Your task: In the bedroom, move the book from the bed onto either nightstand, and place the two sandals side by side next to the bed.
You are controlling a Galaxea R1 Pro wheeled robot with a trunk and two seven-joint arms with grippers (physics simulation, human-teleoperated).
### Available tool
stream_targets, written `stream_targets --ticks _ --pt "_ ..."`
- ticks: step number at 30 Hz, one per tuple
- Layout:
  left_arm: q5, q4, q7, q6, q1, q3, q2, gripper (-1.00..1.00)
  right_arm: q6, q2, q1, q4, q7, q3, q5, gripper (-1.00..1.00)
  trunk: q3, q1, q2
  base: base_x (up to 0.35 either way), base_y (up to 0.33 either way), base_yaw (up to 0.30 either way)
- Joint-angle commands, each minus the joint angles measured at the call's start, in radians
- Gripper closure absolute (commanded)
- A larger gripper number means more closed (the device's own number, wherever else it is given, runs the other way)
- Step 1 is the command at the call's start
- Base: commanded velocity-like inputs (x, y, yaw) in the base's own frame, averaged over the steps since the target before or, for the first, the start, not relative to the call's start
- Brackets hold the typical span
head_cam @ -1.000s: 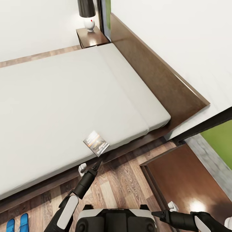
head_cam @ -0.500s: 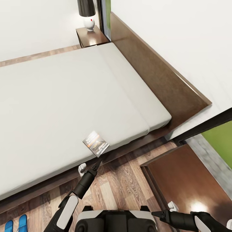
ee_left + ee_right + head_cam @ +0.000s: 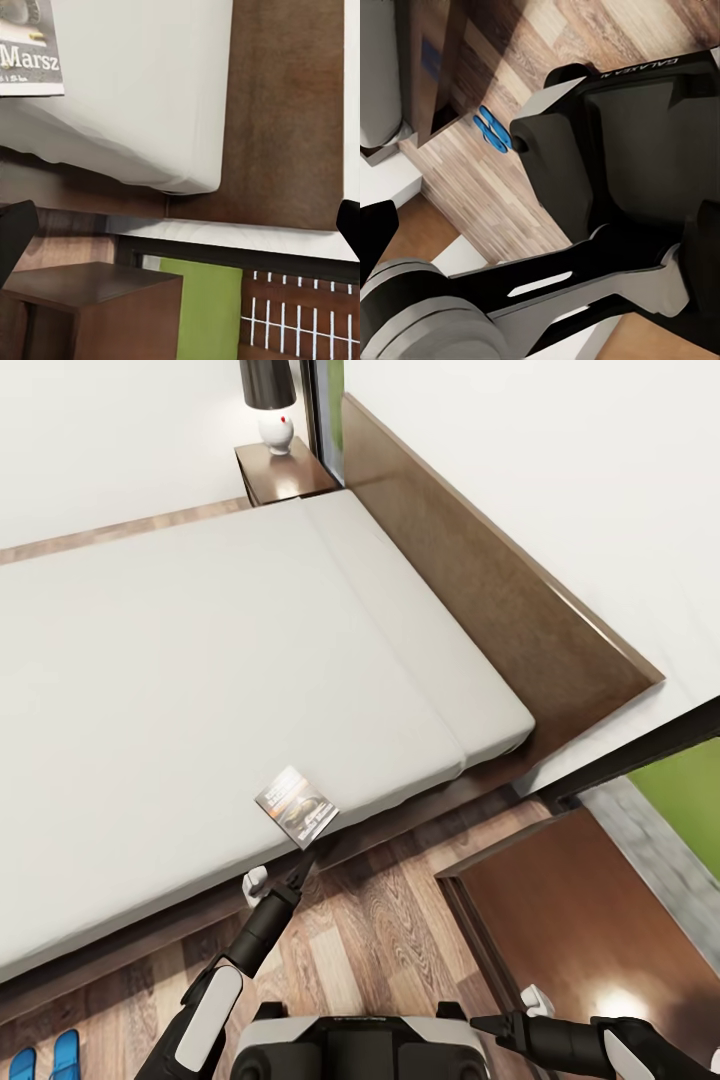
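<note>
left gripper (image 3: 303, 863) sits low over the wood floor (image 3: 380, 940), tips right at the near edge of the bed (image 3: 200, 660). the book (image 3: 297, 806) lies flat on the grey mattress just beyond the tips, at the bed's near edge, not in the gripper's hold. in left wrist view the 2 fingertips (image 3: 15, 236) show at opposite edges of the pic, so jaws spread wide w/ nothing between; book (image 3: 28, 46) is ahead and off to one side, cover text "marsz" readable.

right gripper (image 3: 485, 1024) hovers low by the robot's base, beside the near nightstand (image 3: 590, 920); can't tell how far open it is, nothing seen in it.

the 2 sandals (image 3: 45, 1054) lie side by side on the floor, well apart from the left gripper, back toward the robot's left; also seen in right wrist view (image 3: 492, 129) past the robot's base (image 3: 622, 142).

far nightstand (image 3: 285, 478) w/ a lamp (image 3: 271, 400) stands past the bed, well beyond the left gripper.
</note>
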Motion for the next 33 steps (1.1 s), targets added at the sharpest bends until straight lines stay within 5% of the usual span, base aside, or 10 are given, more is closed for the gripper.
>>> stream_targets --ticks 1,17,25,33 --pt "0.008 0.0 -0.004 0.01 0.0 0.002 -0.001 -1.0 0.008 -0.001 0.0 -0.001 0.0 0.005 -0.009 -1.0 -0.004 0.004 -0.008 0.0 0.0 0.0" --pt "0.014 0.001 -0.005 0.009 0.0 0.002 -0.002 -1.0 0.008 -0.001 0.0 -0.001 0.0 0.006 -0.009 -1.0 -0.054 0.065 -0.12 0.0 0.0 0.0" --pt "0.121 0.001 -0.006 -0.012 0.006 0.004 -0.002 -1.0 0.008 -0.001 0.0 -0.001 0.0 0.006 -0.009 -1.0 -0.073 0.088 -0.162 0.0 0.0 0.0" --pt "0.14 0.006 -0.003 -0.116 0.01 0.0 -0.005 -1.0 0.008 -0.001 0.0 -0.001 0.0 0.005 -0.009 -1.0 -0.073 0.088 -0.162 0.0 0.0 0.0"
